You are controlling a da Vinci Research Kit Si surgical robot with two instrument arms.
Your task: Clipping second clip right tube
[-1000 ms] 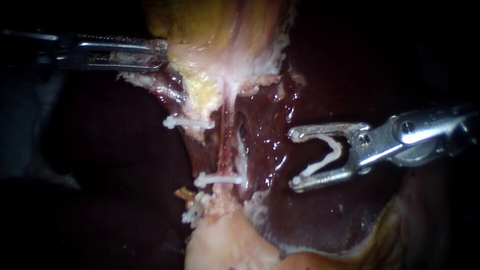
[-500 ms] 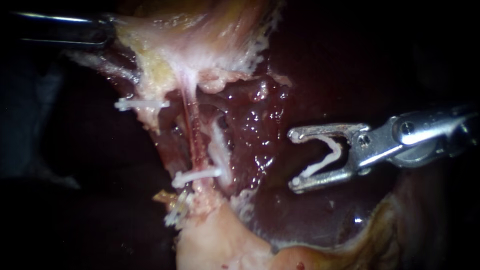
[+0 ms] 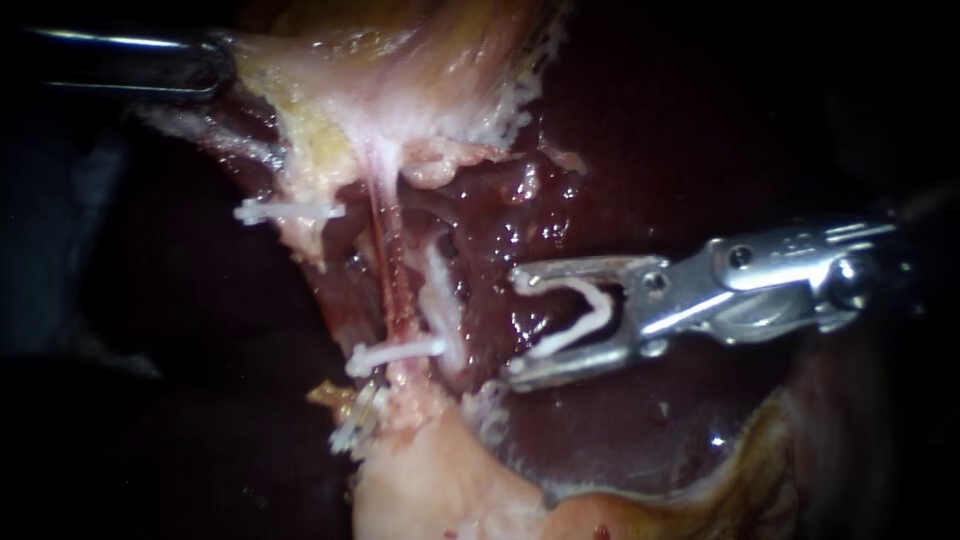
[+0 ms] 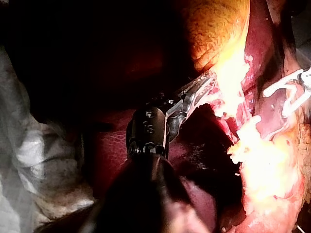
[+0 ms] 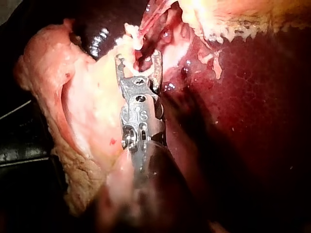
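Standing wide apart, the jaws of the right instrument (image 3: pixel 515 327) are pressed from two sides against a loaded clip (image 3: pixel 583 312), a white open V whose legs are seated along the two jaws. The tips are pointed toward the right tube (image 3: pixel 388 285), a thin reddish strand stretched between the yellowish tissue (image 3: pixel 330 110) above and a pale mass (image 3: pixel 440 490) below. Tips and tube are set apart, with glossy dark liver (image 3: pixel 520 225) and a whitish shred (image 3: pixel 440 300) seen between them. Low on the right tube a closed white clip, the set clip (image 3: pixel 395 352), is fixed across it. An upper clip (image 3: pixel 290 210) is seen on the strand further left, and a third clip (image 3: pixel 355 428) just beneath the set clip. At the far upper left, the jaws of the left instrument (image 4: pixel 204 85) are clamped on the edge of the yellowish tissue, as is shown most plainly in the left wrist view; its dark shaft is led in from the endoscope view's left edge.
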